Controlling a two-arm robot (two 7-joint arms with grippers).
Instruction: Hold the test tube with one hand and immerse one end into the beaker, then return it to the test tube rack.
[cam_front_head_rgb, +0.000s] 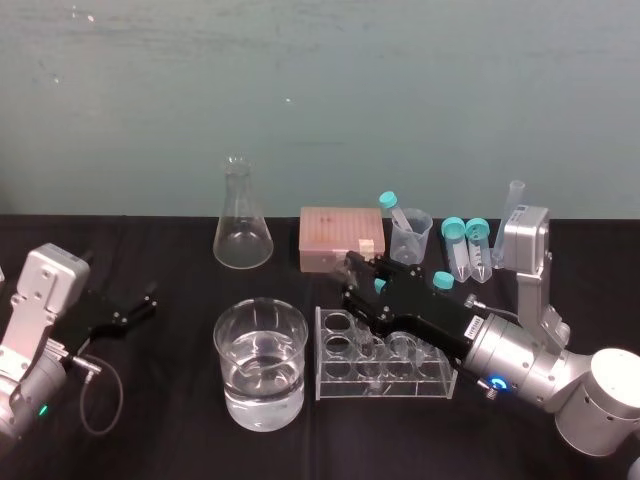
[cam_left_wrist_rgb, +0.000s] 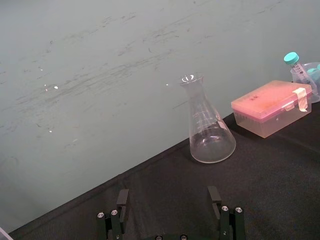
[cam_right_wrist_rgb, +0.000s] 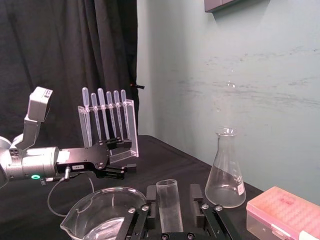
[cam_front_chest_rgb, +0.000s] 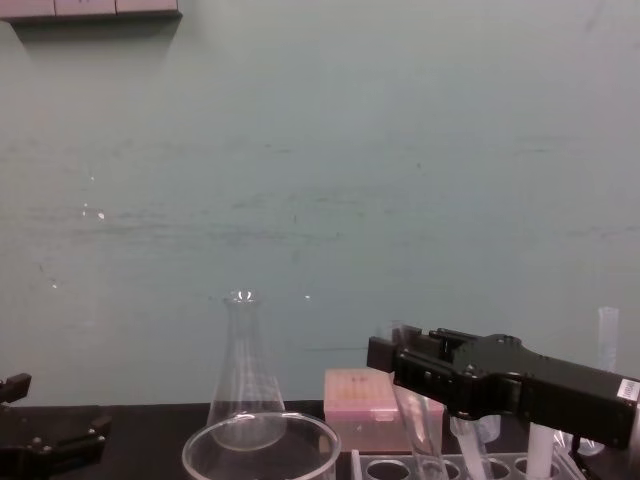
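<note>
Head view: right hand (cam_front_head_rgb: 350, 278) slants over the rack (cam_front_head_rgb: 325, 360), jaws open around the test tube (cam_right_wrist_rgb: 170, 200); left hand (cam_front_head_rgb: 146, 300) parked open.

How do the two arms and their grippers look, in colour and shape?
Both arms have silver-grey wrists, each carrying a boxy grey mount. The right gripper and left gripper are black, with two straight jaws. A blue ring light glows on the right wrist, a green light on the left, where a black cable loops.
</note>
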